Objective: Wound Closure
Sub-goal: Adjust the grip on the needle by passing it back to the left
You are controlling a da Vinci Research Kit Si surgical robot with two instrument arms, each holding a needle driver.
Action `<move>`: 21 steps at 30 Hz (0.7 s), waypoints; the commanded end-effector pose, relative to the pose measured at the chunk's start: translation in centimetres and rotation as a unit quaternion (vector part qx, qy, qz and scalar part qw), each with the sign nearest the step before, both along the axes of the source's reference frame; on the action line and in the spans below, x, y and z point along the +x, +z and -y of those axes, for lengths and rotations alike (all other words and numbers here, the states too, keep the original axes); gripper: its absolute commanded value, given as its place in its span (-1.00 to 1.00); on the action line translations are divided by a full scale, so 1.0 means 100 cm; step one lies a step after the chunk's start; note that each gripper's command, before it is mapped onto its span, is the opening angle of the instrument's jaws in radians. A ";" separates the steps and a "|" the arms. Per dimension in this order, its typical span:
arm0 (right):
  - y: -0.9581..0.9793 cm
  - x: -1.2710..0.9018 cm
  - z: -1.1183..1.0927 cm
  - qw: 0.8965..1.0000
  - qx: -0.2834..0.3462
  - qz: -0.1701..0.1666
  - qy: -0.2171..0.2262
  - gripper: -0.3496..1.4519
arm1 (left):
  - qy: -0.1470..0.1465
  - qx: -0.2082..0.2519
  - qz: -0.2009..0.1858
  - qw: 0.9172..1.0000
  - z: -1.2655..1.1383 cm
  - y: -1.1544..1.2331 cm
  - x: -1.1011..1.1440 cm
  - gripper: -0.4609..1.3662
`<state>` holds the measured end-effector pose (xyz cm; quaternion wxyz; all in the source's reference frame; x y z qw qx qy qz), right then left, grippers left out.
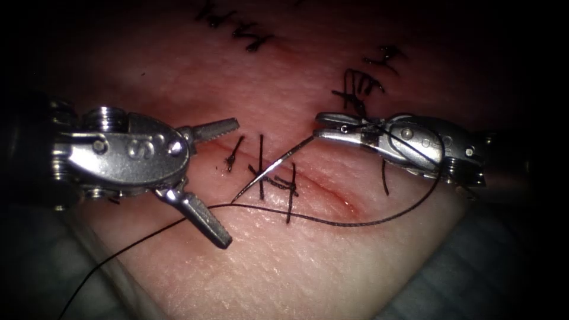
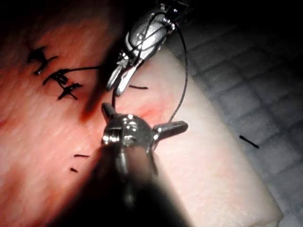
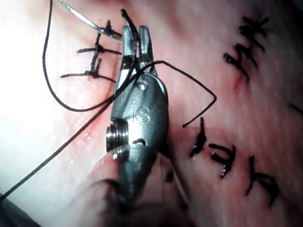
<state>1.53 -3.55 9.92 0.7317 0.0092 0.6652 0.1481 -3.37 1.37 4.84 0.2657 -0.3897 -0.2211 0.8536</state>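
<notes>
Endoscope view, right tool: the right arm's tool [image 1: 323, 125] reaches in from the tissue's right edge, jaws clamped on the blunt end of the needle [image 1: 274, 166], where the thread joins.
Endoscope view, needle: 1 curved needle, lying free above the tissue [image 1: 332, 261], not in it. Its long axis slopes from the right tool's jaws down and left across the cut [image 1: 320, 188], over 2 finished stitches [image 1: 276, 182]; the point ends on the cut's left side.
Endoscope view, left tool: the left arm's tool [image 1: 222, 182] enters from the tissue's left edge, jaws spread wide, holding nothing.
Endoscope view, key relation: the needle's point lies just beside the left tool's gaping jaws, aimed toward the gap between them; the left tool is the nearer one to the point.
Endoscope view, thread: the thread [image 1: 332, 222] loops around the right tool, sweeps below the cut and runs off toward the tissue's lower left corner.
Left wrist view: the left tool [image 2: 142, 122] shows both jaws splayed, empty; beyond it the right tool [image 2: 117, 85] stands over the tissue.
Right wrist view: the right tool [image 3: 135, 38] grips the needle [image 3: 90, 21] beside the 2 stitches [image 3: 94, 64], thread draped over it.
</notes>
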 end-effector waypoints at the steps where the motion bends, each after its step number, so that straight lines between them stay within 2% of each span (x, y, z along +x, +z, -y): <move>1: -0.0003 -0.0001 0.0000 1.000 -0.005 -0.004 -0.001 -1.00 | -0.005 0.009 -0.001 1.000 -0.0004 0.0002 -0.0002 0.78; 6: -0.0015 0.0001 0.0006 0.999 -0.028 -0.022 -0.016 -1.00 | -0.018 0.048 -0.011 0.999 -0.0023 0.0020 -0.0007 0.58; 9: -0.0021 0.0001 0.0005 0.999 -0.041 -0.030 -0.017 -1.00 | -0.009 0.074 -0.028 0.997 -0.0029 0.0033 -0.0010 0.58; 14: -0.0033 0.0002 0.0002 0.997 -0.065 -0.040 -0.012 -1.00 | -0.008 0.107 -0.052 0.993 -0.0030 0.0056 -0.0013 0.55; 21: -0.0046 0.0007 0.0001 0.995 -0.084 -0.045 -0.010 -1.00 | -0.024 0.127 -0.061 0.990 -0.0029 0.0085 -0.0011 0.29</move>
